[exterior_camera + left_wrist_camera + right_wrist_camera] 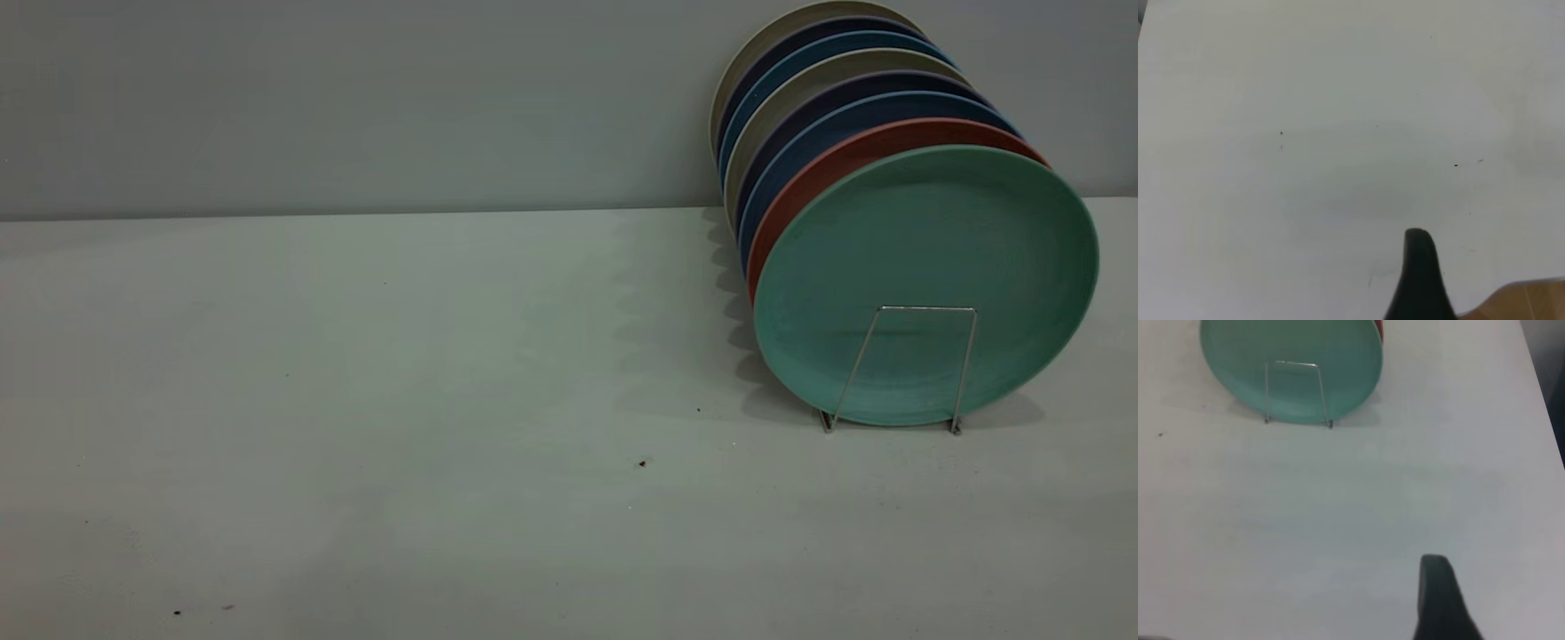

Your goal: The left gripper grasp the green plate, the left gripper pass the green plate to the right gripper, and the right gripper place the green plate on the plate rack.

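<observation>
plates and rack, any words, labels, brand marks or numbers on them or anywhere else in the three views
None: no text, label, brand or number can be read in any view.
green plate: plain face, no print.
plate rack: bare wire, no tag.
Stacked plates behind it: only rims show, no marks.
Table: only dark specks, not writing.

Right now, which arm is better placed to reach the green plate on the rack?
Right, probably. The green plate stands upright at the front of the plate rack on the table's right side, and the right wrist view faces it. The left wrist view shows only bare table.
</observation>
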`<action>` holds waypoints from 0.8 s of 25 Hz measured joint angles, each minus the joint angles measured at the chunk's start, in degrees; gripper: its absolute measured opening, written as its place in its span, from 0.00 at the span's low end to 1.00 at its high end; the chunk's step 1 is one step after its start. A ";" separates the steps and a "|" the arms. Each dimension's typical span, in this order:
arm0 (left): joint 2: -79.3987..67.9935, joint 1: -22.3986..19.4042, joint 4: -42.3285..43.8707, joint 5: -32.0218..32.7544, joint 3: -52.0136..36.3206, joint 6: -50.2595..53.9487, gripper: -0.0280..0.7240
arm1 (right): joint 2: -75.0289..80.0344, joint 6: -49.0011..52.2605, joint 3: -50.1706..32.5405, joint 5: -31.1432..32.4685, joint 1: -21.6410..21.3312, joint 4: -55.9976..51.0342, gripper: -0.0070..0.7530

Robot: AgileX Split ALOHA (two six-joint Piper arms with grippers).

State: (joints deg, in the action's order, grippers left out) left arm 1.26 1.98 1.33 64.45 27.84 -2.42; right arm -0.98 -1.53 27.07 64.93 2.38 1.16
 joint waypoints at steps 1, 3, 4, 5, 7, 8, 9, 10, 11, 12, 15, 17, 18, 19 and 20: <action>0.00 0.00 0.00 0.06 0.00 0.00 0.82 | 0.00 0.00 0.00 0.00 0.00 0.00 0.61; 0.00 0.00 0.00 0.12 0.00 0.00 0.82 | 0.00 0.00 0.00 0.00 0.24 0.00 0.61; 0.00 0.00 0.00 0.12 0.00 0.00 0.82 | 0.00 0.00 0.00 0.00 0.36 0.00 0.61; 0.00 0.00 0.04 0.12 0.00 0.05 0.82 | 0.00 0.00 0.00 0.00 0.38 -0.05 0.61; 0.00 0.00 0.04 0.12 0.00 0.05 0.82 | 0.00 0.00 0.00 0.00 0.48 -0.05 0.61; 0.00 0.00 0.04 0.12 0.00 0.05 0.82 | 0.00 0.00 0.00 0.00 0.48 -0.05 0.61; 0.00 0.00 0.04 0.12 0.00 0.05 0.82 | 0.00 0.00 0.00 0.00 0.48 -0.05 0.61; 0.00 0.00 0.04 0.12 0.00 0.05 0.82 | 0.00 0.00 0.00 0.00 0.48 -0.06 0.61; 0.00 0.00 0.04 0.12 0.00 0.07 0.82 | 0.00 0.00 0.00 0.00 0.48 -0.06 0.61; 0.00 0.00 0.04 0.12 0.00 0.07 0.82 | 0.00 0.00 0.00 0.00 0.48 -0.06 0.61; 0.00 0.00 0.04 0.12 0.00 0.07 0.82 | 0.00 0.00 0.00 0.00 0.48 -0.11 0.61; 0.00 0.00 0.04 0.12 0.00 0.07 0.82 | 0.00 0.00 0.00 0.00 0.48 -0.11 0.61; 0.00 0.00 0.04 0.12 0.00 0.07 0.82 | 0.00 0.00 0.00 0.00 0.48 -0.11 0.61; 0.00 0.00 0.04 0.12 0.00 0.07 0.82 | 0.00 0.00 0.00 0.00 0.48 -0.11 0.61; 0.00 0.00 0.04 0.12 0.00 0.07 0.82 | 0.00 0.00 0.00 0.00 0.48 -0.11 0.61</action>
State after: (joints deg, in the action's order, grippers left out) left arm 1.26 1.98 1.37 64.57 27.84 -2.35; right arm -0.98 -1.53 27.07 64.93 2.86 1.05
